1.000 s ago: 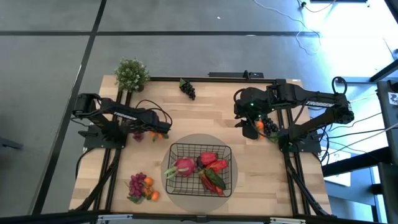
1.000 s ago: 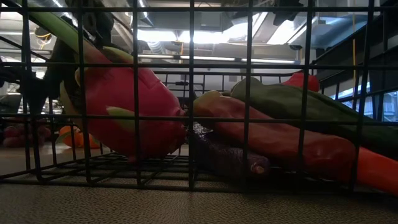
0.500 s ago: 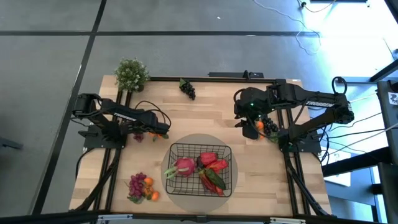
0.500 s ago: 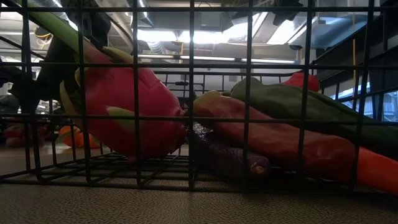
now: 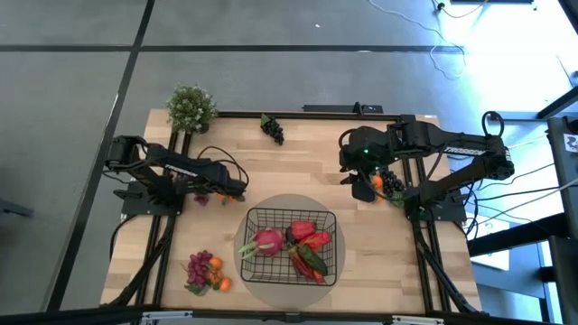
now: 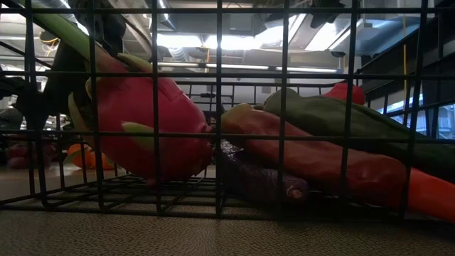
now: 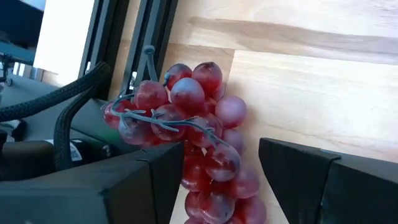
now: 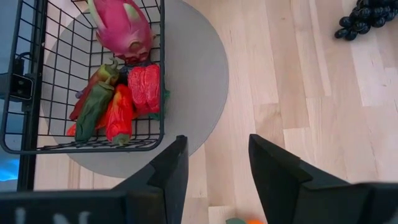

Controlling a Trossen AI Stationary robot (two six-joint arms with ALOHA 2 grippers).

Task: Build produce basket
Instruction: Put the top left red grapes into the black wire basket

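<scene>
The black wire basket [image 5: 291,246] stands on a round grey mat and holds a pink dragon fruit [image 5: 268,241], red peppers [image 5: 308,236] and other produce. It fills the low view [image 6: 218,71]. My left gripper [image 5: 200,196] is open and low over the table at the left. Its fingers stand on either side of a red grape bunch [image 7: 186,118] that lies on the wood, next to an orange [image 5: 225,194]. My right gripper [image 5: 359,179] is open and empty at the right, beside an orange [image 5: 377,182] and black grapes [image 5: 392,183]. My left gripper has one finger [image 7: 155,180] close against the left side of the red grape bunch [image 7: 194,174], while the other finger is close to its right side. I cannot tell whether either finger touches. The bunch lies on the table.
A potted plant [image 5: 191,106] stands at the far left corner. Another black grape bunch [image 5: 273,128] lies at the far edge. A pile of purple grapes and oranges [image 5: 206,271] lies near left. Bare wood lies between the basket and the far edge.
</scene>
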